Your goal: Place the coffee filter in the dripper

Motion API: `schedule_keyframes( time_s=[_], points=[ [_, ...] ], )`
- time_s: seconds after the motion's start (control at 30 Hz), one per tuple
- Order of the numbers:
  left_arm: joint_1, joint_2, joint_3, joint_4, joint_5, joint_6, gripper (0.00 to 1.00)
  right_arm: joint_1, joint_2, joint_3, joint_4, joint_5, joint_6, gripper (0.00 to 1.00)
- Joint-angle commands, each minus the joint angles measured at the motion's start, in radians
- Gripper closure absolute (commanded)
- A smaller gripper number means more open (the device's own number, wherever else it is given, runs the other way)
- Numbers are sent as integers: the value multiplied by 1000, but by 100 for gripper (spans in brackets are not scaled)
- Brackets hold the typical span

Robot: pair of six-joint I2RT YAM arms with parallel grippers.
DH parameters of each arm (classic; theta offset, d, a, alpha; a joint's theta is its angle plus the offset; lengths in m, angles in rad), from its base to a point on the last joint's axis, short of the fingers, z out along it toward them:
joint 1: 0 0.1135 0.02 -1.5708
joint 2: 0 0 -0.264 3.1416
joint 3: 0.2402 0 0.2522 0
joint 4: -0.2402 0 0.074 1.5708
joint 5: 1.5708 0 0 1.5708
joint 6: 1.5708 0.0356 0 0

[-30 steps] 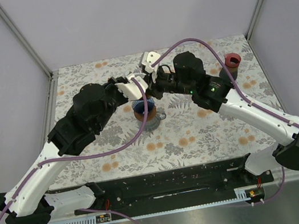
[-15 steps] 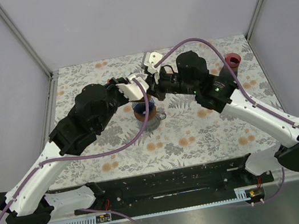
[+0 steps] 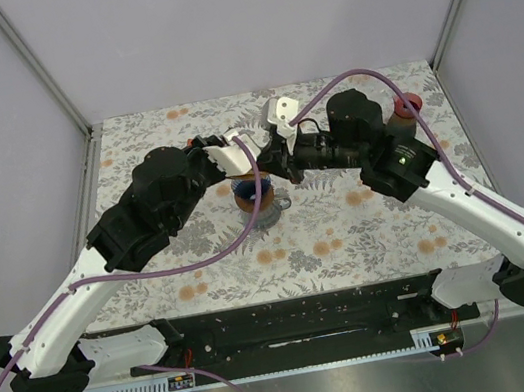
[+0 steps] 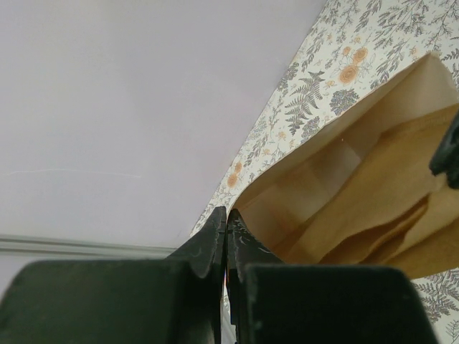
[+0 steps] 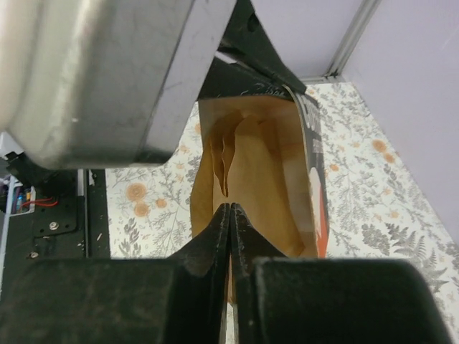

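Observation:
In the left wrist view my left gripper (image 4: pixel 227 218) is shut on the rim of an open filter packet (image 4: pixel 344 179), held up sideways; its inside is brown, with folded brown filters in it. In the right wrist view my right gripper (image 5: pixel 230 209) is shut at the packet's (image 5: pixel 305 158) mouth, with nothing between the jaws. From above, both grippers meet over the table's middle, left gripper (image 3: pixel 234 152) facing right gripper (image 3: pixel 271 157). The bluish dripper (image 3: pixel 256 200) stands on the table just below them.
A dark red cup (image 3: pixel 408 107) stands at the back right, close behind the right arm. The flowered tablecloth (image 3: pixel 350 231) covers the table, and grey walls close it in at the back and on both sides.
The right gripper's jaws have shut at the packet's mouth and the right arm has drawn back to the right. The left arm and the packet have stayed put.

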Motion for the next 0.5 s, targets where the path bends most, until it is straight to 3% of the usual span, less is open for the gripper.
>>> schedule_keyframes(
  time_s=[0.0, 0.1, 0.27, 0.47],
  points=[
    [-4, -2, 22, 55, -34, -7, 100, 9, 11, 12, -7, -68, -2, 94],
    [-4, -5, 17, 57, -34, -8, 100, 9, 20, 18, -6, -53, 2, 93],
    [-6, -5, 16, 57, -30, -5, 100, 9, 26, 26, 18, -16, 13, 100],
    [-6, -8, 14, 58, -30, -4, 100, 9, 28, 19, 21, -48, -1, 88]
  ],
)
